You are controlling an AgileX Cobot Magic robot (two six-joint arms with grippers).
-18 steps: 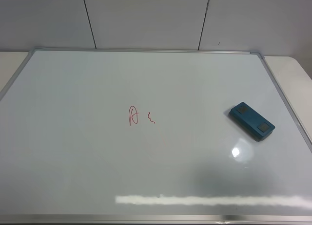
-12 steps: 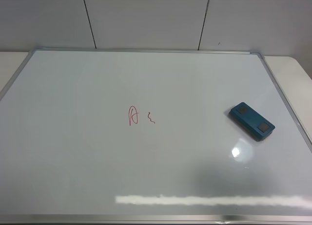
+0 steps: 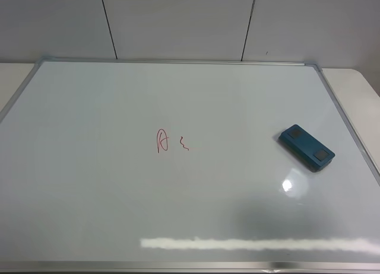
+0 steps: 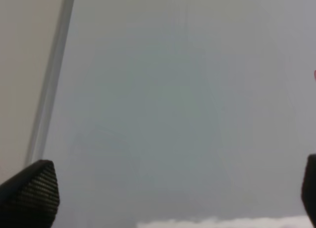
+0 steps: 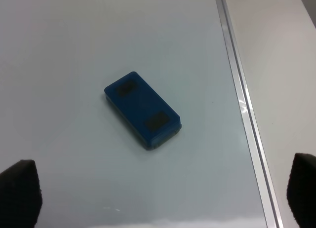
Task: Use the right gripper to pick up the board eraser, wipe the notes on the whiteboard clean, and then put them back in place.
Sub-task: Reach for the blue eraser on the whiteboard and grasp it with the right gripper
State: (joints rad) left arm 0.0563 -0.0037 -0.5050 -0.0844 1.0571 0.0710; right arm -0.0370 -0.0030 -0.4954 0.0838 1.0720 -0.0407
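While the notes (image 3: 169, 140) stand unwiped on the whiteboard (image 3: 89, 185), the board eraser (image 5: 142, 109) lies ungrasped near its right edge. On right gripper (image 5: 160, 191) and left gripper (image 4: 163, 193): jaws spread, empty.

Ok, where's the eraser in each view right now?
Exterior high: eraser lies on the right of the board, near the frame.
Left wrist: not in it; only bare board and frame show.
Right wrist: near the middle, flat on the board, apart from the frame.
Shared landmark: the silver frame rail beside the eraser.
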